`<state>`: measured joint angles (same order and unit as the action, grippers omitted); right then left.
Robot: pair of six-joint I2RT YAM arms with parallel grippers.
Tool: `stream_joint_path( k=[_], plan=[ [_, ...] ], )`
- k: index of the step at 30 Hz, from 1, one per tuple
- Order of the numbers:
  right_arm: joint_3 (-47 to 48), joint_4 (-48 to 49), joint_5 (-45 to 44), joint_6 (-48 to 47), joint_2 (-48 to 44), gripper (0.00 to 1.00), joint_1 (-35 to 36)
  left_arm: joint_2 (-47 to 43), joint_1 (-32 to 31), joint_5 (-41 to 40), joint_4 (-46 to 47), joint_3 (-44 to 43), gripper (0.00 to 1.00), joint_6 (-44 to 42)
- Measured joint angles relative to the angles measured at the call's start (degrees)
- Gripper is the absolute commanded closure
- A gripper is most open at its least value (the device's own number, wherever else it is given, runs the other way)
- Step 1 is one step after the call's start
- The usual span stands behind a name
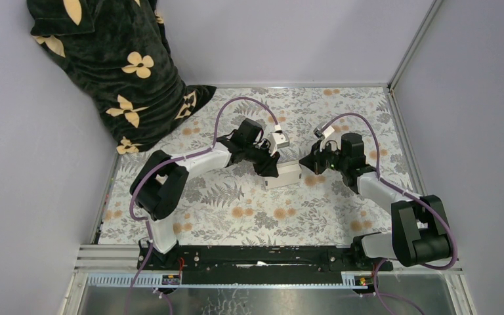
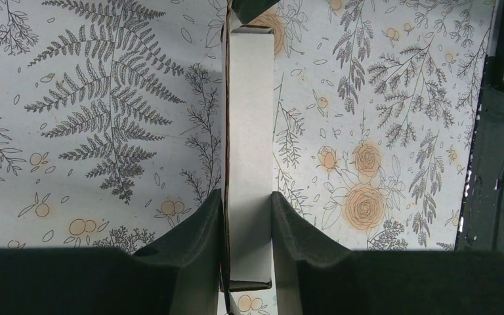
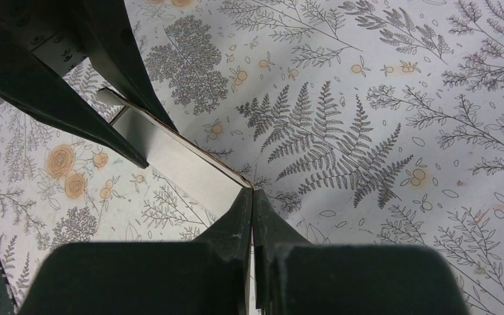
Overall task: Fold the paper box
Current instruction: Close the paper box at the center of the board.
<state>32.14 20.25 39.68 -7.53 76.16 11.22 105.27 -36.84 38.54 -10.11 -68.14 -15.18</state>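
- MID-FOLD: The paper box [image 1: 283,174] lies on the fern-printed worktop [image 1: 223,213] between my two wrists. It is a narrow white slab now, not a flat sheet.
- My left jaws grasp the box across its narrow width, one dark pad [image 2: 200,226] pressed to each long side. (From the left wrist, the white strip runs straight away from the grip to a dark tip at its far end.)
- My right jaws are clenched tight at the opposite end of the box, their tips meeting right at its corner. A thin pale edge of card seems to be nipped between them, though the view is too close to tell how much.
- Far beyond the box and well to its left, a dark flowered cloth [image 1: 115,59] is heaped in the corner, well apart from the work.
- The step in hand, as I judge it: the left jaws brace the body while the right takes hold of an end flap to turn it in.
- The next move calls for a steady left clamp while the right jaws swing the flap over along its crease. They must do so without tearing the thin card or dragging the box out of the left grip. Which slot the flap belongs to is hidden from me here.
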Motion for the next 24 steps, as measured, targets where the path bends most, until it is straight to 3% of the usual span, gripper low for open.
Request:
stream_joint_path(
  k=[9, 24],
  plan=[
    [1.9, -3.3, -0.7, 2.2, 0.6, 1.0, 0.5, 0.0, 0.0, -0.5, 0.0, 0.0, 0.77, 0.3],
    [4.0, -5.0, -12.5, 6.6, 0.7, 1.0, 5.6, -0.4, -0.7, -4.3, 0.0, -0.2, 0.76, 4.2]
  ],
)
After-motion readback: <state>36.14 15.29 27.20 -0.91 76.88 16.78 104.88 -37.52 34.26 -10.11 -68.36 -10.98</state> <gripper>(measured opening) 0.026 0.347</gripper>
